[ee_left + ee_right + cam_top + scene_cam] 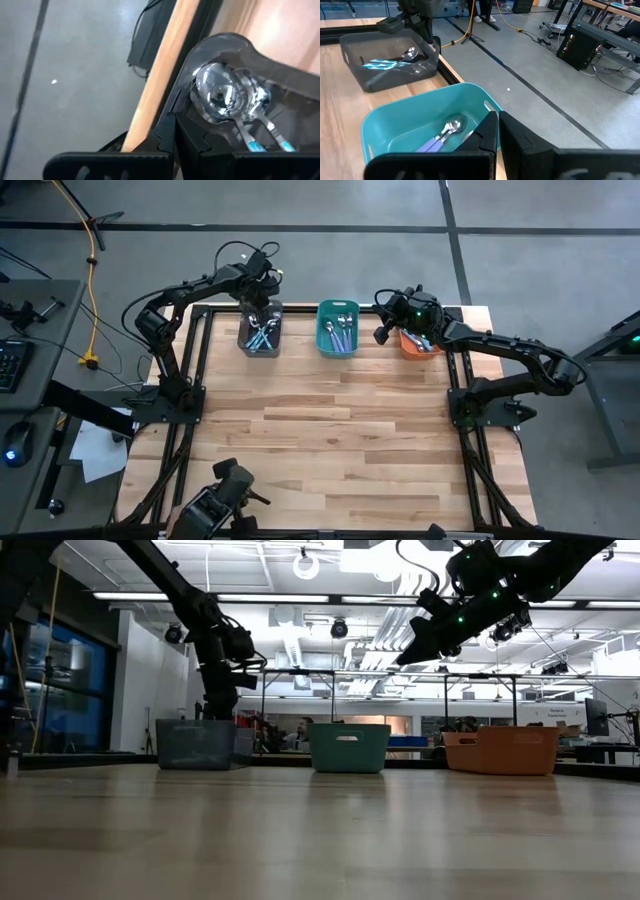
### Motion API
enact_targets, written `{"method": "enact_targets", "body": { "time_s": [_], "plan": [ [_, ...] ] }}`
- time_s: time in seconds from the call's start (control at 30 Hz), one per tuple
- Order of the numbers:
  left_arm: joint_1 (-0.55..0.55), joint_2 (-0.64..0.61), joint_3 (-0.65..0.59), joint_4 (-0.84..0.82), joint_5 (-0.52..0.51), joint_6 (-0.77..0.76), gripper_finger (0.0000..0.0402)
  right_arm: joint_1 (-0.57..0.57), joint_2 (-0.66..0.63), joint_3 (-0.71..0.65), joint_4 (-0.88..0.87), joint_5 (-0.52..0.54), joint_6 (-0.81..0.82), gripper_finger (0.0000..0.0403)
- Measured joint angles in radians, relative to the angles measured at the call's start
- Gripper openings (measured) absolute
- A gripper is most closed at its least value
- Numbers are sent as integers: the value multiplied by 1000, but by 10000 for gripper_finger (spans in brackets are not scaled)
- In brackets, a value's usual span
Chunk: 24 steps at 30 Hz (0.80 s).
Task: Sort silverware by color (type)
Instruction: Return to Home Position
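The spoons lie in three bins at the table's far edge. Light-blue-handled spoons [235, 100] fill the dark grey bin [261, 336], lilac-handled spoons [442, 136] lie in the teal bin [338, 328], and a few spoons [421, 340] lie in the orange bin [410, 346]. My left gripper [262, 313] hangs shut over the far end of the grey bin [225, 42]. My right gripper [383, 332] is shut and raised [412, 644] between the teal and orange bins, holding nothing.
The three bins stand in a row along the far edge [349, 747]. The wooden table top [330, 440] stretches from them toward the near edge. A black frame rail runs along the far edge beside the grey bin [451, 76].
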<state>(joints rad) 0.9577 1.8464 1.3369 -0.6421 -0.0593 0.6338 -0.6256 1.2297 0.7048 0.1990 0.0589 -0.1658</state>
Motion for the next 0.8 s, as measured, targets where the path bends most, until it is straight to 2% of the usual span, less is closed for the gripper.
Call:
{"method": "enact_targets", "body": {
  "time_s": [0.1,0.17,0.27,0.37,0.47,0.6,0.8],
  "plan": [
    [0,-15,0,-4,-45,7,0,0,0,0,0,0,0,0],
    [0,-40,0,-4,-37,2,0,0,0,0,0,0,-2,0],
    [0,-87,-2,-4,39,-50,0,0,0,0,-3,0,-21,0],
    [-18,-161,-55,40,92,-76,0,0,0,0,-31,-9,-57,0],
    [-59,-247,-142,120,105,-83,0,0,0,-44,42,-73,-104,0],
    [-102,-385,-296,284,189,-129,0,2,0,-174,263,-189,-105,0],
    [-158,-581,-545,585,322,-249,0,26,0,-340,453,-225,-101,0]
  ]
}}
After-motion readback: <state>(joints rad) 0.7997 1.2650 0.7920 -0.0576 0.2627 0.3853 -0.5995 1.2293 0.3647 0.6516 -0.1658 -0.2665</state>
